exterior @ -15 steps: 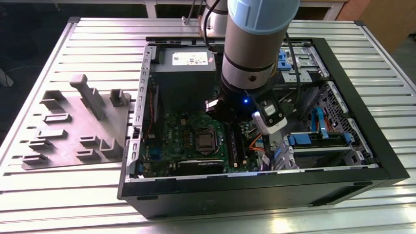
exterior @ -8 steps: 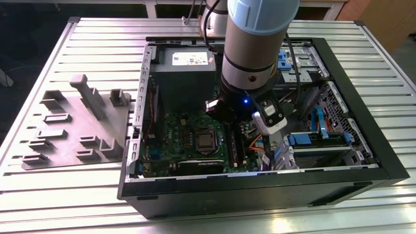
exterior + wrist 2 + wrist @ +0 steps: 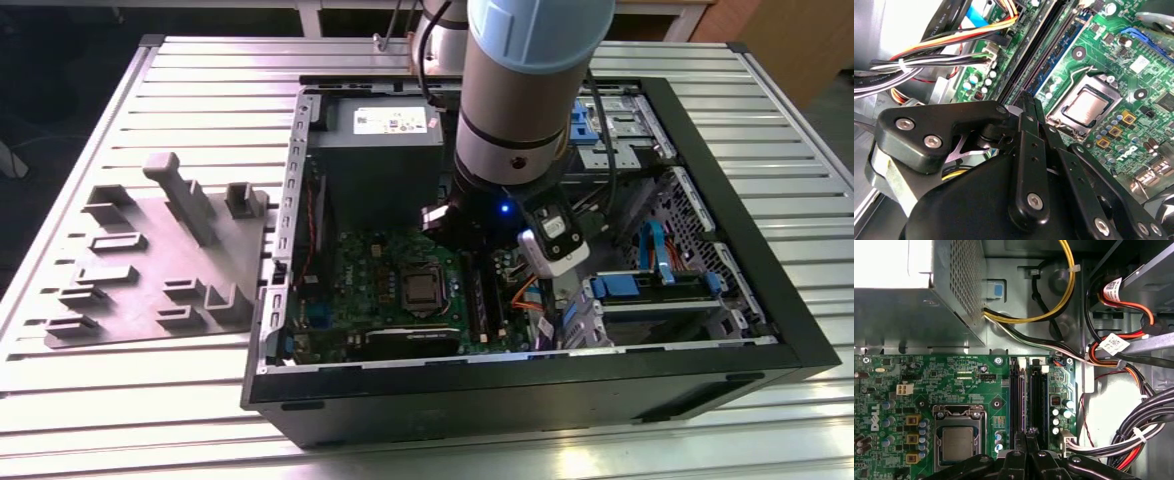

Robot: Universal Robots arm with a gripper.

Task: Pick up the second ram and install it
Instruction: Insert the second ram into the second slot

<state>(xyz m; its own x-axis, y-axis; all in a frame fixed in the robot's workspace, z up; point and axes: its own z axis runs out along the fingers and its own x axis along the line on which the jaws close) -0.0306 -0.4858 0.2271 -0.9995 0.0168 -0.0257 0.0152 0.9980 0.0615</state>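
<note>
My gripper (image 3: 1027, 434) hangs low inside the open computer case (image 3: 747, 300), over the long black memory slots (image 3: 1038, 400) beside the processor socket (image 3: 958, 442). The second ram (image 3: 1061, 52), a thin blue-green stick with black chips, stands on edge along the slot nearer the socket. From straight above I see only its thin top edge (image 3: 1025, 405). That edge runs in between my fingertips (image 3: 1024, 100), which are shut on it near its middle. The stick's other half is hidden under the gripper body. In the exterior view the arm's wrist (image 3: 501, 215) stands upright over the green motherboard (image 3: 387, 270).
Bundles of black, white, yellow and red cables (image 3: 1134, 440) lie close beside the slots. The power supply box (image 3: 909, 300) rises just beyond the board. Drive bays with blue clips (image 3: 654, 285) fill the case on the exterior view's right. A grey parts holder (image 3: 160, 260) lies on the slatted table outside.
</note>
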